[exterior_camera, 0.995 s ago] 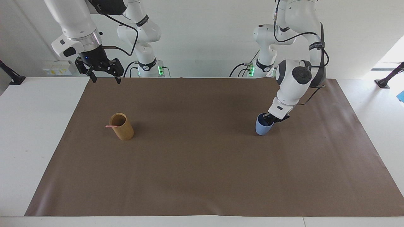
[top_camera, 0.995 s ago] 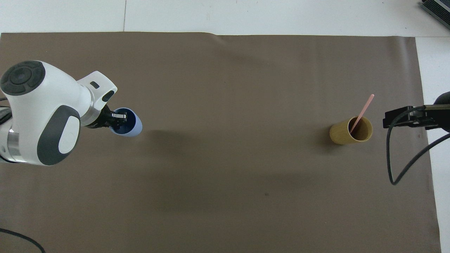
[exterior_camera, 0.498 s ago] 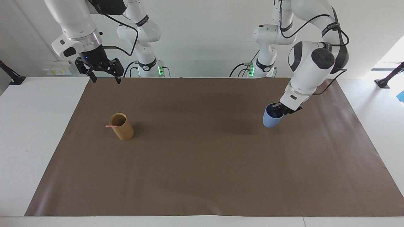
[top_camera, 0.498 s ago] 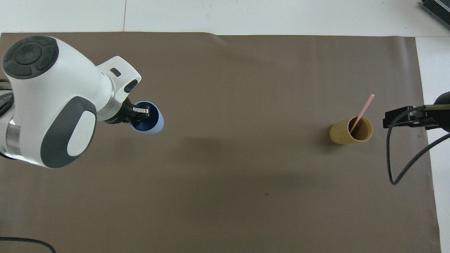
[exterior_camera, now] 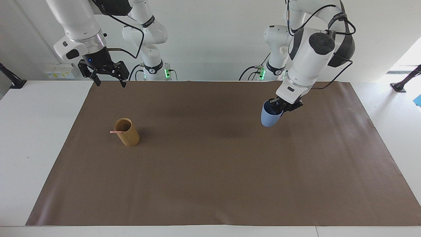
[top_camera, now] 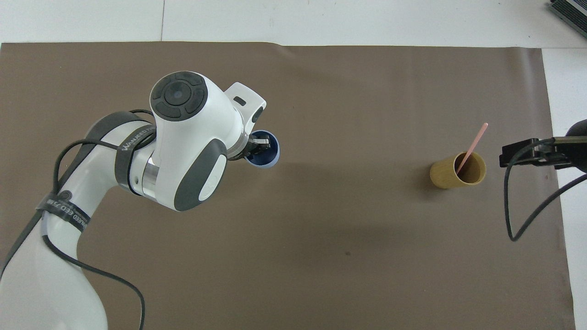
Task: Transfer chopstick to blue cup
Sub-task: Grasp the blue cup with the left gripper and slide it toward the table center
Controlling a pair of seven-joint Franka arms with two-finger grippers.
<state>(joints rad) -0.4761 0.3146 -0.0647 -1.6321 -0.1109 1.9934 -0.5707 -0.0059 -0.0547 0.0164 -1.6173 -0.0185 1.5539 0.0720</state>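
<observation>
The left hand (exterior_camera: 282,106) pinches the rim of the small periwinkle-blue tapered cup (exterior_camera: 269,117), one finger inside, carrying it tilted above the brown paper mat (exterior_camera: 210,184) on the worktop, likely to bring it toward the tan cylindrical holder (exterior_camera: 127,132). The right hand (exterior_camera: 108,79), jaws spread and empty, waits over the mat's edge near that holder. One holder, one cup, one thin pink chopstick (top_camera: 472,145) leaning in the holder.

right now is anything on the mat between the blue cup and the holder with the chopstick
Nothing visible. The left gripper holds the blue cup by its rim, in the air over the mat. The mat from there to the holder, where the chopstick stands, is bare. The right gripper waits, open, over the mat's side edge.
</observation>
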